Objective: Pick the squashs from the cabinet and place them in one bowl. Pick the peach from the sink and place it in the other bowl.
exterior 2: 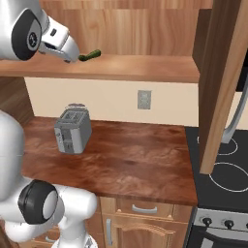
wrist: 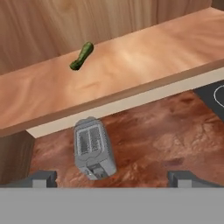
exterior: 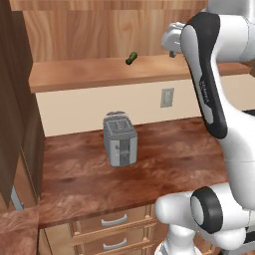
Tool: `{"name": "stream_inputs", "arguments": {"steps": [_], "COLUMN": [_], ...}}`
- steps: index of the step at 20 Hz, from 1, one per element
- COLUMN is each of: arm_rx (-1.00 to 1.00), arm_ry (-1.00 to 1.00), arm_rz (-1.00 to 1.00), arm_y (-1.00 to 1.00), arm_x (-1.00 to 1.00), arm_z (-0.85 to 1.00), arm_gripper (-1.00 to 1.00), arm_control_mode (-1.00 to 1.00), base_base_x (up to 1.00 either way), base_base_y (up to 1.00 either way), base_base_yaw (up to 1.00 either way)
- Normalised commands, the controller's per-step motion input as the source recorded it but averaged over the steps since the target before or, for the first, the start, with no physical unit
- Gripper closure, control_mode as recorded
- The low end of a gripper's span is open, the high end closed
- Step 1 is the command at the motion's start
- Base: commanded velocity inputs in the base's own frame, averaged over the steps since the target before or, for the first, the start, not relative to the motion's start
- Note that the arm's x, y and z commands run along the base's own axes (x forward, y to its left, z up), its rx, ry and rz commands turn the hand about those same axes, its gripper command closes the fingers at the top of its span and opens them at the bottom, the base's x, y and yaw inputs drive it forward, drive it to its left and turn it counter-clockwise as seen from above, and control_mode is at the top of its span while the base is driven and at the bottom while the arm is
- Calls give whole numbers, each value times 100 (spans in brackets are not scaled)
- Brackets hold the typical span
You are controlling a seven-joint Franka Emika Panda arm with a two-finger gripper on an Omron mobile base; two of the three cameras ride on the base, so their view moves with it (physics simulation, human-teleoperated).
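Observation:
A dark green elongated squash [exterior: 132, 58] [exterior 2: 91, 55] [wrist: 82, 56] lies alone on the plank shelf of the cabinet [exterior: 89, 74] [exterior 2: 135, 68] [wrist: 131, 65]. My gripper [exterior 2: 72, 57] [wrist: 113, 179] hovers at shelf height, just in front of the squash and a little to its side, not touching it. Its fingertips [wrist: 43, 178] stand wide apart with nothing between them, so it is open. In the left base view the hand [exterior: 172, 42] is partly hidden behind my own arm. The bowls, the peach and the sink are out of view.
A grey toaster [exterior: 120, 139] [exterior 2: 72, 131] [wrist: 93, 148] stands on the brown counter below the shelf. A wall outlet [exterior: 167, 97] [exterior 2: 144, 99] is behind it. An open dark cabinet door [exterior 2: 223, 72] hangs at the right, above a black stove [exterior 2: 223, 164]. Another door [exterior: 15, 99] stands at the left.

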Motion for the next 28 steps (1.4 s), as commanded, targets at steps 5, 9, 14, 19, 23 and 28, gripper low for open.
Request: {"name": "stream_inputs", "arguments": {"steps": [5, 9, 14, 19, 23, 28], "arm_rx": [-15, -16, -5, 3, 4, 5], "arm_ry": [-20, -28, -30, -9, -1, 0], "arm_rz": [0, 0, 1, 3, 4, 1], "arm_y": [2, 3, 0, 0, 0, 0], "arm_x": [0, 0, 0, 0, 0, 0], "arm_z": [-33, -18, -3, 8, 15, 11], "arm_gripper": [-100, -100, -100, -100, -100, -100], "arm_control_mode": [-100, -100, -100, -100, -100, -100], "base_base_x": [0, 0, 0, 0, 0, 0], "base_base_y": [0, 0, 0, 0, 0, 0], "base_base_yaw": [0, 0, 0, 0, 0, 0]}}
